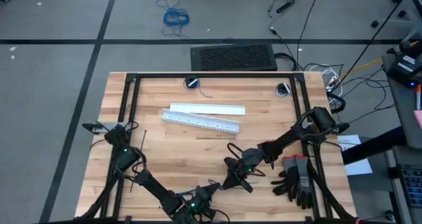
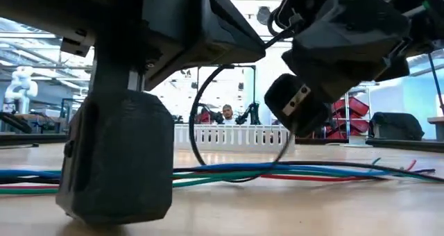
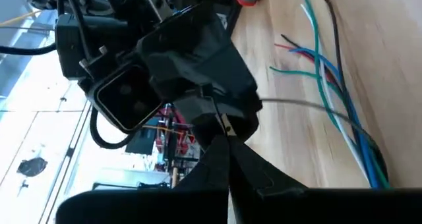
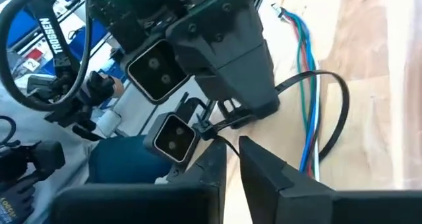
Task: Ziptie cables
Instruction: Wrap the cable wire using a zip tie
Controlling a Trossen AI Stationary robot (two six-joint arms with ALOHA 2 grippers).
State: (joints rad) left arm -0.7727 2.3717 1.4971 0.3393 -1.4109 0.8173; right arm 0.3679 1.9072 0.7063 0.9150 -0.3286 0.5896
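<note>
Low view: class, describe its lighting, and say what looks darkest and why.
Low view: bright windows behind the table backlight the scene, so the near arm housing and the looped ziptie read as dark silhouettes, while the cables show blue, green and red. High view: even overhead light, only soft shadows on the table.

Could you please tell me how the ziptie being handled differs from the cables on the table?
The ziptie is one black strip; the cables are several wires, blue, green, red and pale. The ziptie curves up in a loop, with the left pincer shut on it close to the right pincer; the cables lie flat and unheld. Both are thin and flexible.
</note>
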